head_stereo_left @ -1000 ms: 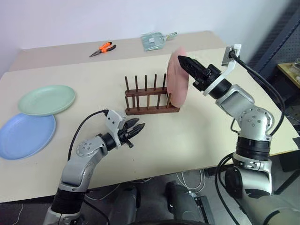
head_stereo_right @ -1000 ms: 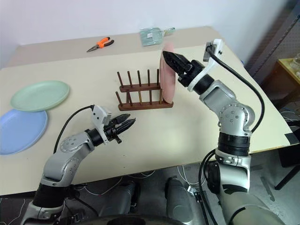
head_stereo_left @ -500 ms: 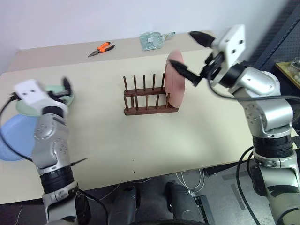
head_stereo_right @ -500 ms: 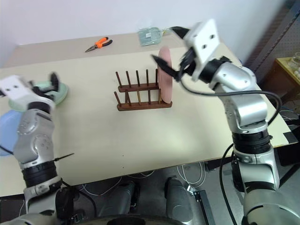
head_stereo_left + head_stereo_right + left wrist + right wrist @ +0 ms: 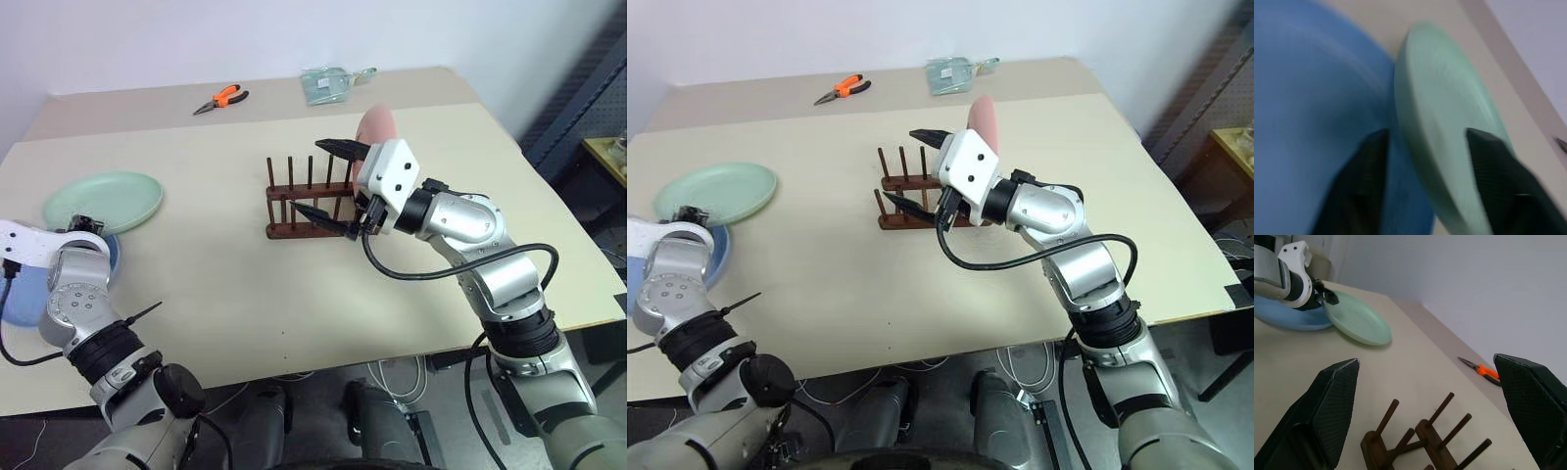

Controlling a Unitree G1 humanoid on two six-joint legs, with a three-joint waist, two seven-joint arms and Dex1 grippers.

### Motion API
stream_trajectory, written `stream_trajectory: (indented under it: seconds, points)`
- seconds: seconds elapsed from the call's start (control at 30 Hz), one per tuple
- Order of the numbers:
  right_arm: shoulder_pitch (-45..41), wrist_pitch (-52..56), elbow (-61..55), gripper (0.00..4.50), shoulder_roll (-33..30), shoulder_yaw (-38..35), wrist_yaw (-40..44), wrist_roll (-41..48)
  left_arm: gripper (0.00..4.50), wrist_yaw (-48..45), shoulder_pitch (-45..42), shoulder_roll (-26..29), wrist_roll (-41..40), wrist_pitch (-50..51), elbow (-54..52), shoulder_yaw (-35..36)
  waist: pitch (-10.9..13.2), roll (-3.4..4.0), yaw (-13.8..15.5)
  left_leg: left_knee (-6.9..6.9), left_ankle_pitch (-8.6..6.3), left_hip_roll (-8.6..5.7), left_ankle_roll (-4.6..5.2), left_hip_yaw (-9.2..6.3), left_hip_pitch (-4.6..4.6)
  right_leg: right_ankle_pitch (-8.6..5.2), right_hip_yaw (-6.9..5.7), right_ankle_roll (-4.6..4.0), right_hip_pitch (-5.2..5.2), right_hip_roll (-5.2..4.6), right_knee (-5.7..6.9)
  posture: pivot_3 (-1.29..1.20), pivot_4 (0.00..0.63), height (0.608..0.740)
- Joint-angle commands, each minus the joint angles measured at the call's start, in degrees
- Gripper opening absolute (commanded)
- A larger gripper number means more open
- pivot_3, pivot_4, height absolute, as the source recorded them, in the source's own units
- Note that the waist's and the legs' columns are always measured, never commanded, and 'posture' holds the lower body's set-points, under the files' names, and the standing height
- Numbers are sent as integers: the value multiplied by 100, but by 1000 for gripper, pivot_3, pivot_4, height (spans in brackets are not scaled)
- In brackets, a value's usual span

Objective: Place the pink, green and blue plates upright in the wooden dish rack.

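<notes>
Your left gripper (image 5: 1422,161) has swung from beside the wooden dish rack (image 5: 306,204) to straddle the green plate (image 5: 103,202), fingers spread; right gripper (image 5: 331,186) wide open, pink plate (image 5: 375,127) racked; blue plate (image 5: 713,257) also remains.

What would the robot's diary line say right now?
pink plate: upright in rack | right gripper: open, empty | left gripper: at green plate rim

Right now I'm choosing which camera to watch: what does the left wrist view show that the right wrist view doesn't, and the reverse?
Left wrist alone: its fingers straddling the green plate's rim. Right wrist alone: the wooden dish rack's pegs, orange pliers, and the whole left pincer. Both: the green plate overlapping the blue plate on the table.
</notes>
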Motion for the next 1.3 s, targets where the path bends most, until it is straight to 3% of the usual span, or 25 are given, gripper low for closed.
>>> stream_trajectory:
  seconds: [0.03, 0.07, 0.2, 0.3, 0.43, 0.57, 0.73, 0.83, 1.07, 1.1, 1.2, 1.3]
  points:
    - [10, -106, -187, 4500, 53, -221, -70, -52, 529, 190, -188, 132, -420, -79, 85, 182, 0, -1, -3, 0, 0, 0, 0, 0, 0, 0, 0, -1, 0, 1, 0, 0, 150, 739]
    - [14, -66, -193, 4500, 50, -255, -64, -32, 15, 164, -210, 137, -523, -109, 83, 175, 0, -1, -4, -1, 0, 0, -1, 1, 1, 1, 0, -1, 0, 1, 0, 0, 150, 739]
    - [-14, 108, -220, 4500, 2, -417, -24, 82, 15, -270, -209, 158, -788, -148, -208, -170, 2, -6, -3, -2, 1, 0, -1, 2, 1, 1, 0, -2, -1, 1, 0, 0, 150, 739]
    - [-63, 18, -257, 4500, -92, -311, 48, -151, 15, -835, -33, 206, -478, -117, -893, -1079, 6, -19, 16, -2, 2, -1, -3, 6, -1, 2, -1, -3, 0, 2, -2, 0, 150, 739]
    - [-195, -535, -98, 4500, -155, 248, 130, -937, 15, -1333, -32, 75, -378, -19, -1772, -2245, 6, -19, 27, -2, 2, -2, -3, 14, -2, 1, 0, -4, 1, 0, -5, 0, 150, 739]
    - [-711, -1316, 758, 4500, -11, 927, -194, -2213, 15, -1437, -12, -114, -298, 267, -2586, -3324, 6, -19, -20, -3, 3, -3, -6, 19, 1, 3, 1, -6, 1, 2, -3, 0, 150, 739]
    - [-1167, -1999, 1833, 4500, 314, 1119, -729, -2997, 15, -1071, 80, -497, -761, 479, -3102, -3454, 6, -18, -129, -12, 6, 1, -11, 13, 5, 5, 5, -9, -6, 8, -1, 0, 150, 739]
    - [-1329, -2288, 2437, 3592, 462, 1225, -1023, -3448, 0, -956, 256, -587, -936, 629, -3353, -3543, 7, -17, -120, -15, 9, 4, -15, 13, 6, 5, 6, -10, -8, 12, 0, 0, 150, 739]
    - [-1328, -2443, 2634, 31, 685, 1163, -1066, -3691, 0, -833, 585, -577, -1406, 790, -3549, -3488, 7, -18, -93, -10, 10, 0, -15, 12, 2, 5, 4, -11, -4, 10, -3, 0, 150, 739]
    - [-1313, -2462, 2621, 31, 699, 1164, -1053, -3707, 0, -845, 617, -561, -1437, 805, -3575, -3509, 8, -16, -98, -11, 10, -1, -15, 12, 2, 4, 5, -11, -4, 10, -3, 0, 150, 739]
    - [-1248, -2553, 2569, 0, 728, 1191, -1040, -3809, 1089, -841, 662, -593, -1622, 731, -3570, -3475, 8, -17, -99, -11, 10, -1, -15, 12, 4, 5, 5, -11, -4, 11, -1, 0, 150, 739]
    - [-1213, -2653, 2530, 0, 726, 1206, -1072, -3912, 2658, -851, 464, -490, -1629, 439, -3410, -3242, 8, -17, -97, -10, 10, -1, -16, 11, 3, 5, 5, -12, -4, 11, -1, 0, 150, 739]
